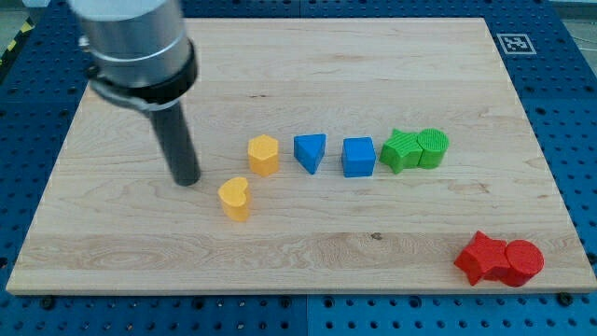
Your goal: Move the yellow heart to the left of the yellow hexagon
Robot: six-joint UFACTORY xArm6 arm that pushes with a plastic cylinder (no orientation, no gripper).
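Observation:
The yellow heart (234, 198) lies on the wooden board (112, 233), below and slightly left of the yellow hexagon (264, 155). The two do not touch. My tip (187, 180) rests on the board to the left of the heart and a little above it, with a small gap between them. The tip is left of and below the hexagon.
A blue triangle (311, 152) and a blue cube (358, 157) stand in a row right of the hexagon. A green star (402, 150) and a green cylinder (433, 147) touch further right. A red star (480, 258) and a red cylinder (520, 262) sit at the view's bottom right.

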